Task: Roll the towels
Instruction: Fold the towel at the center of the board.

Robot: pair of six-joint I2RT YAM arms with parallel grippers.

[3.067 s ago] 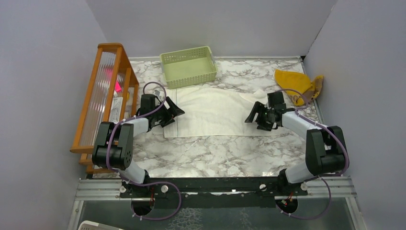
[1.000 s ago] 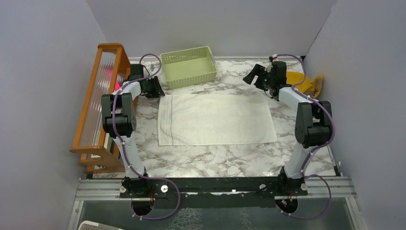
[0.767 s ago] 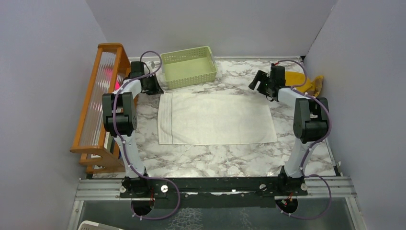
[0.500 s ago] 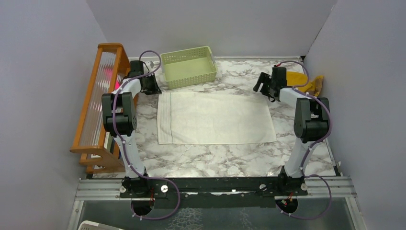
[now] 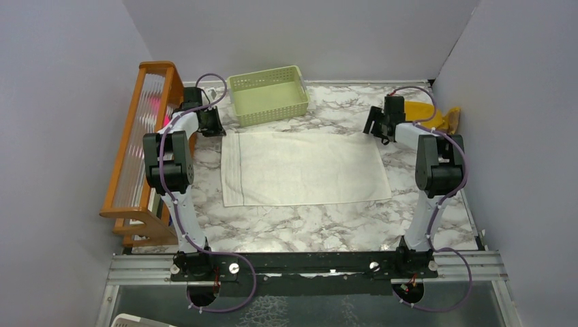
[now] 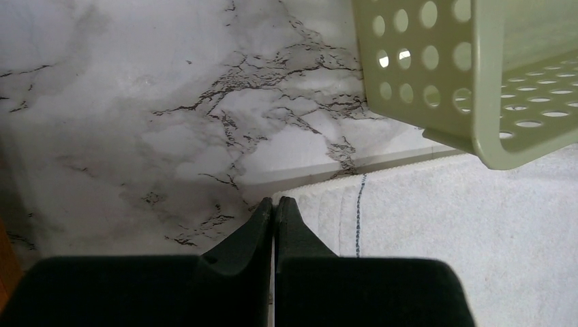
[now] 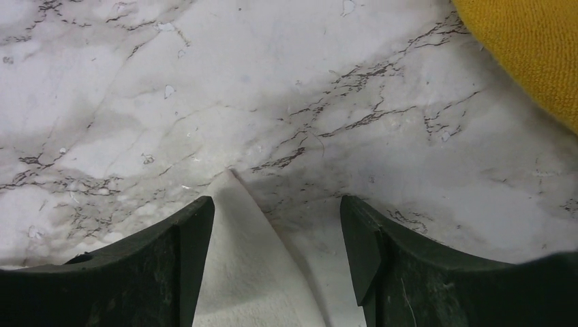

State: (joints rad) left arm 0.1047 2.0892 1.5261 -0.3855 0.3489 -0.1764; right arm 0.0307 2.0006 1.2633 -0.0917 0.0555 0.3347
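Only the left wrist view shows the left gripper [image 6: 274,203] pressed closed at the far-left corner of the cream towel [image 5: 307,167], which lies flat mid-bench. In the right wrist view, the right gripper [image 7: 276,204] is parted, straddling the towel's far-right corner. The mustard towel [image 5: 428,114] sits bunched in the bench's far-right corner.

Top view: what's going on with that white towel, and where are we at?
The cream towel lies flat and unrolled on the marble table, with both arms reaching to its far corners. The left end effector is shut right at the far-left corner; whether it pinches cloth is unclear. The right end effector is open, straddling the far-right corner. The mustard towel sits bunched at the far right, untouched.
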